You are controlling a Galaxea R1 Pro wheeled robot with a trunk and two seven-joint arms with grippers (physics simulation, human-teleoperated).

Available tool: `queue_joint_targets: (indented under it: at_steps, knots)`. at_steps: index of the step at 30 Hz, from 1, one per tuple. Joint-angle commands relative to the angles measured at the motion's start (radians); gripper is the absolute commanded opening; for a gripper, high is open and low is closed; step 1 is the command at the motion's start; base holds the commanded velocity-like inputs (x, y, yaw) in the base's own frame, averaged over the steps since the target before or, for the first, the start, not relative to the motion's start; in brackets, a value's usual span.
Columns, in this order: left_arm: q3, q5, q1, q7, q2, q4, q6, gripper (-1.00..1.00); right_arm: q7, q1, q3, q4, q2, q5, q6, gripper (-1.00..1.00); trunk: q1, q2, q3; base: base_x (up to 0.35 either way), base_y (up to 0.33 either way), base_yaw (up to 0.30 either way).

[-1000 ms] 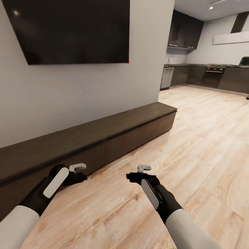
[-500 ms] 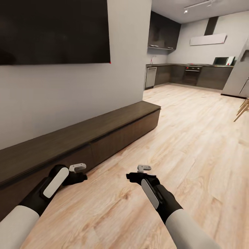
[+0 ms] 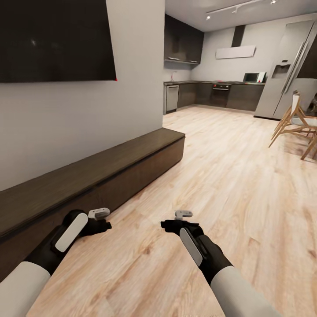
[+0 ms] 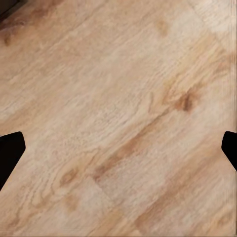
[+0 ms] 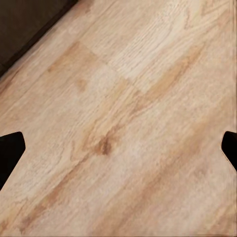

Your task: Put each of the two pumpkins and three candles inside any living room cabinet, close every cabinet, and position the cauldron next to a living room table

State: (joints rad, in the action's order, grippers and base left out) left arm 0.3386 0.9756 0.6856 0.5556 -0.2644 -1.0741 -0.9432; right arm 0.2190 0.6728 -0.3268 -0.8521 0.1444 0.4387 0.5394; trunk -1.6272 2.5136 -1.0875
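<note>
The cabinet [image 3: 110, 171], a long low dark-brown unit, runs along the grey wall at the left with its fronts flush and shut. My left gripper [image 3: 99, 220] hangs just in front of the cabinet's base, over the floor. My right gripper [image 3: 180, 219] is held beside it over bare planks. In the wrist views, the left gripper [image 4: 118, 153] and the right gripper [image 5: 118, 150] are open, dark fingertips [image 4: 10, 153] far apart with only floor between. A dark strip of cabinet [image 5: 24, 24] edges the right wrist view. The pumpkins, candles, cauldron and table are out of view.
A big black TV [image 3: 53, 39] hangs on the wall above the cabinet. Light wood floor [image 3: 229, 176] stretches ahead to a dark kitchen [image 3: 211, 92] with a steel refrigerator [image 3: 286, 70]. Wooden chairs [image 3: 297, 125] stand at the right.
The whole view has swung to the right: cabinet and TV slid left in the picture, and the refrigerator and chairs came in. Both arms keep the same pose.
</note>
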Motion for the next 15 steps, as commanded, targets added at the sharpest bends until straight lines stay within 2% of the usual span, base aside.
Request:
queue_joint_targets:
  at_steps: [1,15]
  knots:
    - [0.003,0.011,0.0,0.01,-0.001,-0.002,0.0,1.0,0.01,0.001,-0.003,-0.001,0.0,0.01,0.002,1.0,0.0,0.0,-0.001,0.0,0.0,-0.277]
    - [0.003,0.011,0.001,0.01,-0.002,-0.002,0.0,1.0,0.01,0.001,-0.003,-0.001,0.0,0.011,0.002,1.0,0.0,0.0,-0.001,0.0,0.0,-0.277]
